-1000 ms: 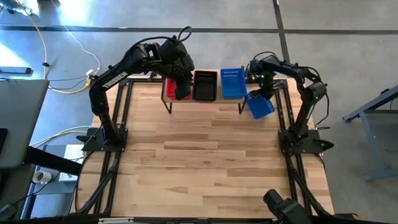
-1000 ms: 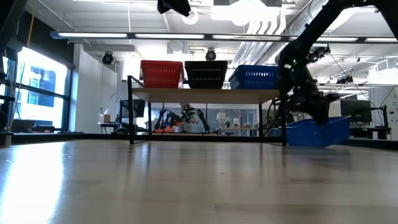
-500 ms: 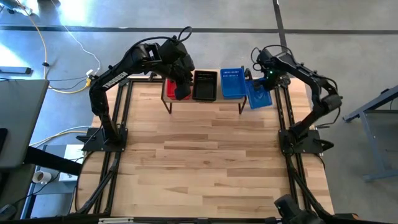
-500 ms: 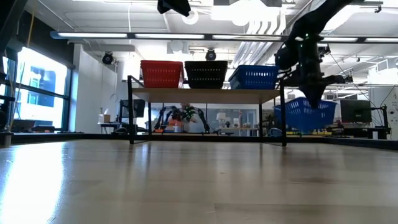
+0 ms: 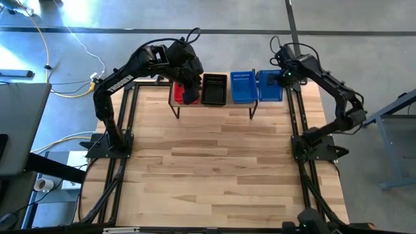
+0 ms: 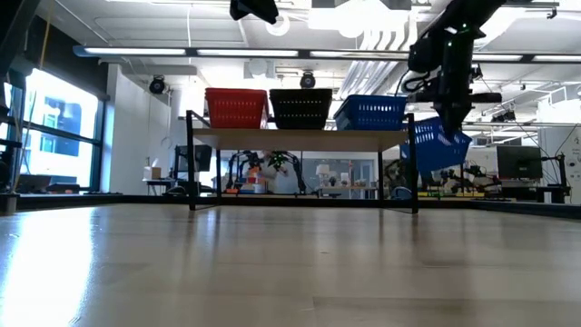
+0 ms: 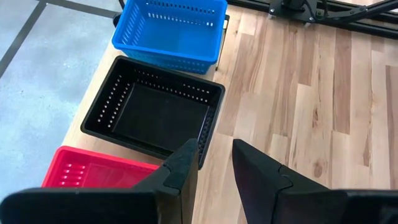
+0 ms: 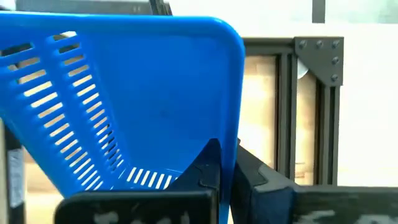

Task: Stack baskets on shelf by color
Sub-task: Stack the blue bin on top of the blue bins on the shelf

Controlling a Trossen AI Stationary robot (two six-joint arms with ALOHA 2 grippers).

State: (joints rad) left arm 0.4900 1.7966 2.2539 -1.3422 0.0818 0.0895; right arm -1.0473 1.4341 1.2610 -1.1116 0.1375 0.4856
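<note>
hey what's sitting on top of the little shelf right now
Three baskets in a row on the shelf: red, black, blue. Whether others are nested inside them cannot be seen.

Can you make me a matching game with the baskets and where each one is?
Things:
1. red perforated plastic basket
2. black perforated plastic basket
3. blue perforated plastic basket on the shelf
4. blue perforated plastic basket off the shelf

Places:
A. middle of the light wood shelf
B. hanging tilted in the right gripper, beside the shelf
C. shelf end under the left gripper
D. shelf end nearest the right arm

Pairs: 1-C, 2-A, 3-D, 4-B
</note>
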